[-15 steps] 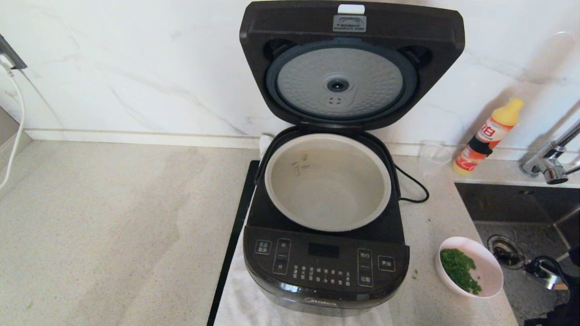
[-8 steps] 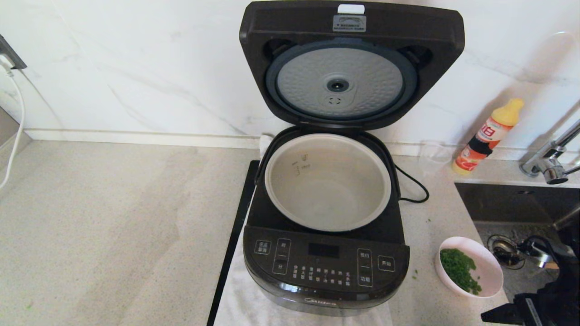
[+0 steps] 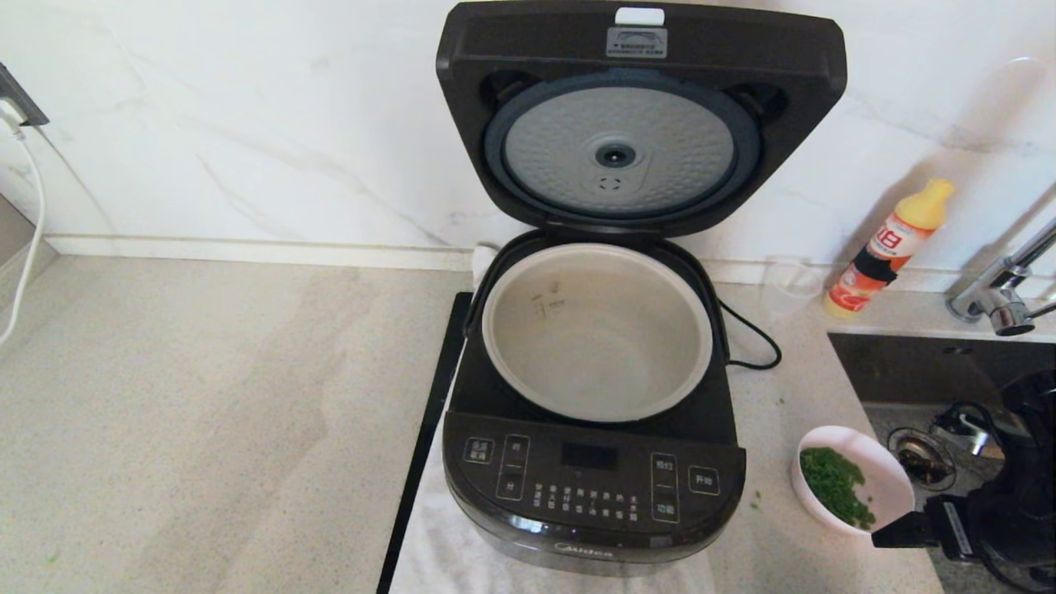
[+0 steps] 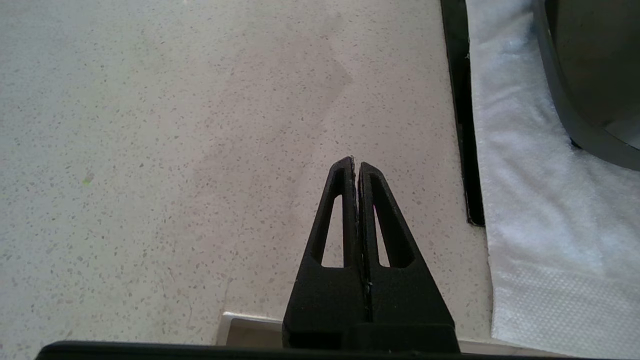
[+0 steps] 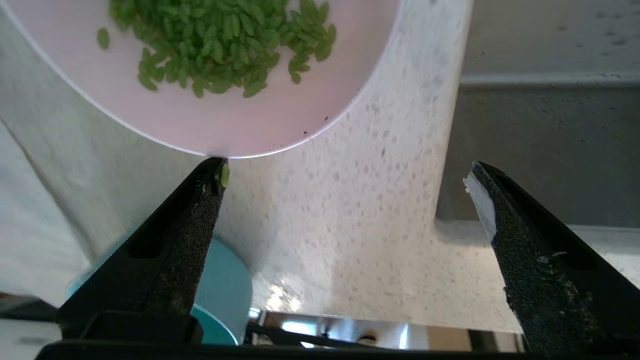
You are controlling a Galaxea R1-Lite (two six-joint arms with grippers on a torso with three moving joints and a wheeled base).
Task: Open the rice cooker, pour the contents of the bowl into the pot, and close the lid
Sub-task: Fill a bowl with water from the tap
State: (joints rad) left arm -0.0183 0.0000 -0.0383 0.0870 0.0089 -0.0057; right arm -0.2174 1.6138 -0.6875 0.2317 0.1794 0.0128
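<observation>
1. Head view: the rice cooker [image 3: 592,462] sits at the centre of the counter [image 3: 206,412], its lid [image 3: 639,115] raised at 12 o'clock and the pot [image 3: 596,330] bare inside. The bowl [image 3: 854,483] of green bits stands at 4 o'clock from the cooker, beside the sink [image 3: 932,379]. The right gripper [image 3: 895,532] is at the bowl's 5 o'clock edge.
2. Left wrist view: the left gripper [image 4: 356,167] hangs over bare counter, fingers pressed together.
3. Right wrist view: the right gripper's fingers [image 5: 200,220] are spread wide, one tip at the bowl's rim, pinching nothing.
</observation>
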